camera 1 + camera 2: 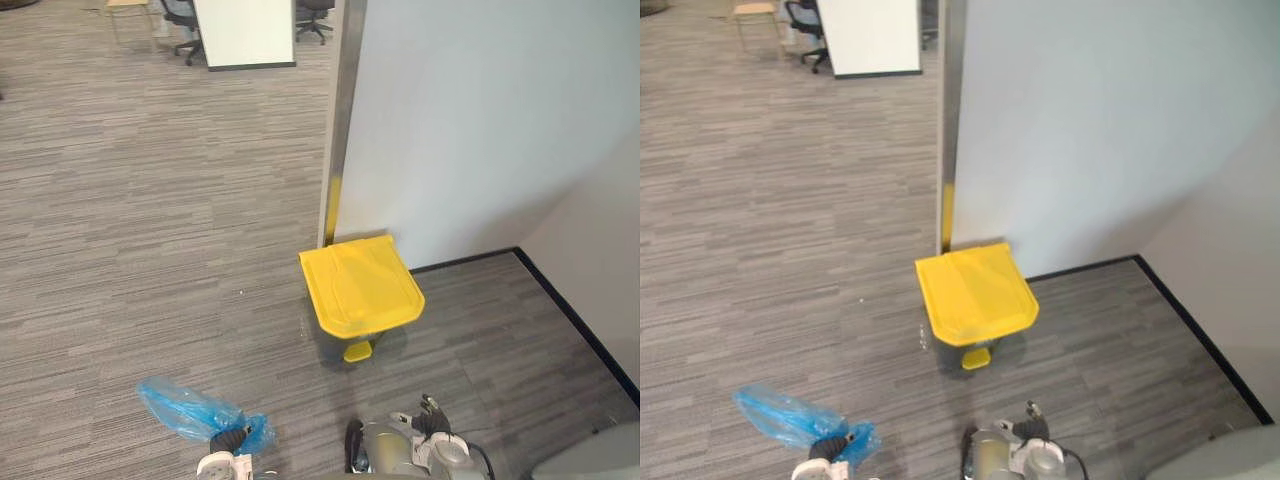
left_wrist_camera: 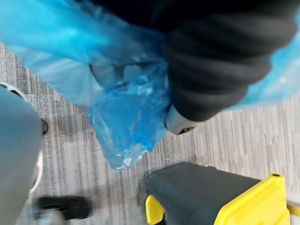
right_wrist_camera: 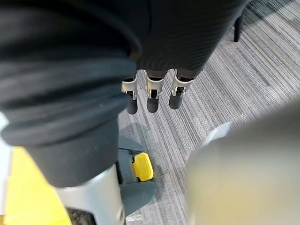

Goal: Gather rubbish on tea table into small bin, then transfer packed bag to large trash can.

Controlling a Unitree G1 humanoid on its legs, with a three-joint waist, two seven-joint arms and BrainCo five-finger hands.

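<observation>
The large trash can stands on the carpet by the wall, its yellow lid (image 1: 362, 285) down and a yellow foot pedal (image 1: 357, 350) at its front. My left hand (image 1: 228, 441) sits low and to the left of the can, shut on a crumpled blue rubbish bag (image 1: 188, 410). In the left wrist view the blue bag (image 2: 126, 117) wraps round the hand, with the can's dark body (image 2: 201, 192) beyond it. My right hand (image 3: 150, 98) hangs open and holds nothing, its straight fingers nearer me than the pedal (image 3: 142, 167) and to its right.
A pale partition wall (image 1: 470, 130) with a metal post (image 1: 345, 110) rises right behind the can, and a black skirting (image 1: 575, 310) runs along the right. Office chairs (image 1: 182, 25) and a white cabinet (image 1: 245, 35) stand far back. Open carpet lies to the left.
</observation>
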